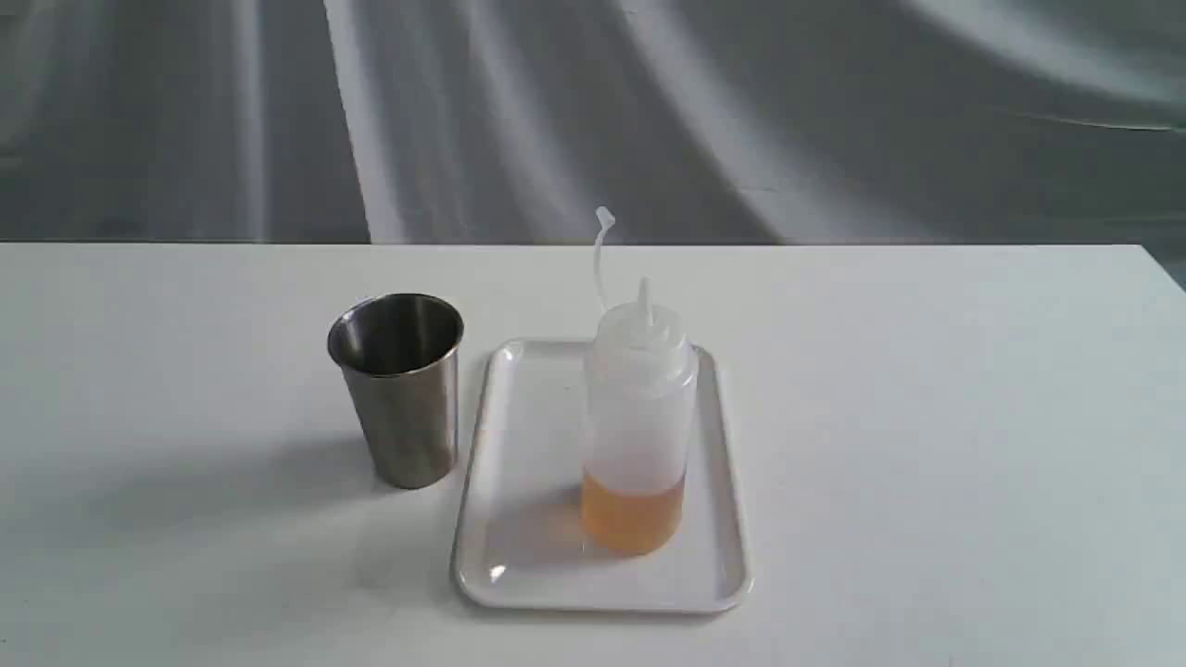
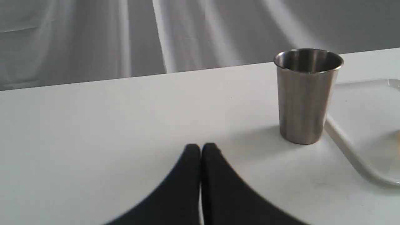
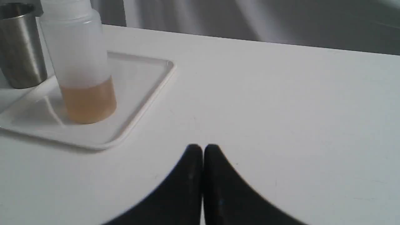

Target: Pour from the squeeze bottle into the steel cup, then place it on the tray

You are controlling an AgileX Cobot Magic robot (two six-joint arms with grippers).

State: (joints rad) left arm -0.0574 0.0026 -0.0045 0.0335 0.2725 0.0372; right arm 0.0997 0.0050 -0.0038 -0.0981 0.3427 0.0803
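The squeeze bottle (image 1: 637, 426) stands upright on the white tray (image 1: 519, 482), amber liquid filling its lowest part, cap strap sticking up. Just left of the tray the steel cup (image 1: 398, 389) stands upright on the table. Neither arm shows in the exterior view. In the left wrist view my left gripper (image 2: 201, 147) is shut and holds nothing, high over the table, well short of the steel cup (image 2: 304, 97) and the tray (image 2: 359, 156). In the right wrist view my right gripper (image 3: 202, 147) is shut and bare, apart from the squeeze bottle (image 3: 82, 68), tray (image 3: 140, 93) and steel cup (image 3: 18, 47).
A white table (image 1: 927, 417) carries everything, its far edge meeting a grey draped cloth backdrop (image 1: 741, 111). The table's right corner shows at the far right of the exterior view.
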